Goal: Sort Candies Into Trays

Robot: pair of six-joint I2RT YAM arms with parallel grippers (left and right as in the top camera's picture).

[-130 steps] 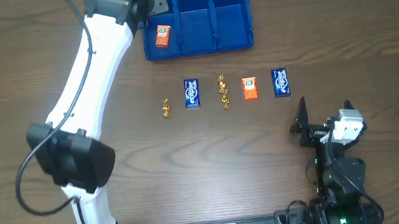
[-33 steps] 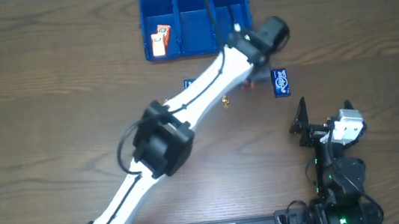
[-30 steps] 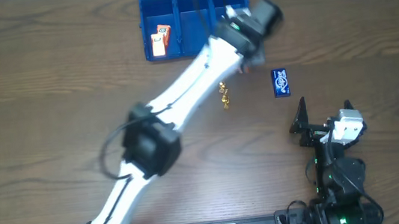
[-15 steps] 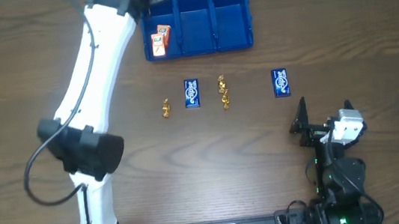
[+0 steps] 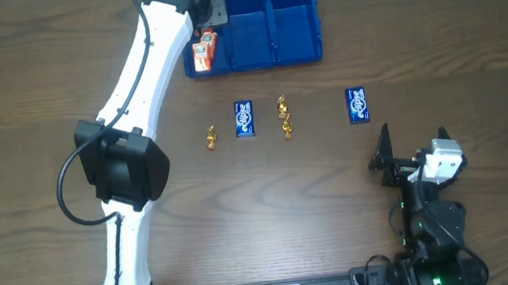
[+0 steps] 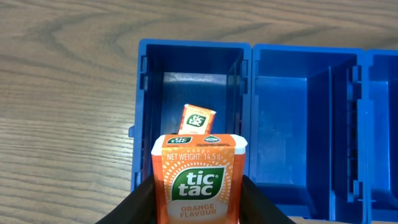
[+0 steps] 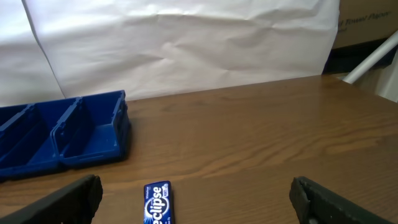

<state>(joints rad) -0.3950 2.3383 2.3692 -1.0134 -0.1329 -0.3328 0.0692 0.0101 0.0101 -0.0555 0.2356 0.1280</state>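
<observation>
The left arm has white links, black joints and a black cable looping at its elbow. The right arm is black with a white block; the right gripper has black fingers.

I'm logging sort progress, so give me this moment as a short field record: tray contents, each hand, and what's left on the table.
Tray: blue tray, left compartment holds two orange boxes; other two empty
Left hand: shut on third orange box, above left compartment
Right hand: open, empty
Unsorted: two blue packs, gold candies
</observation>
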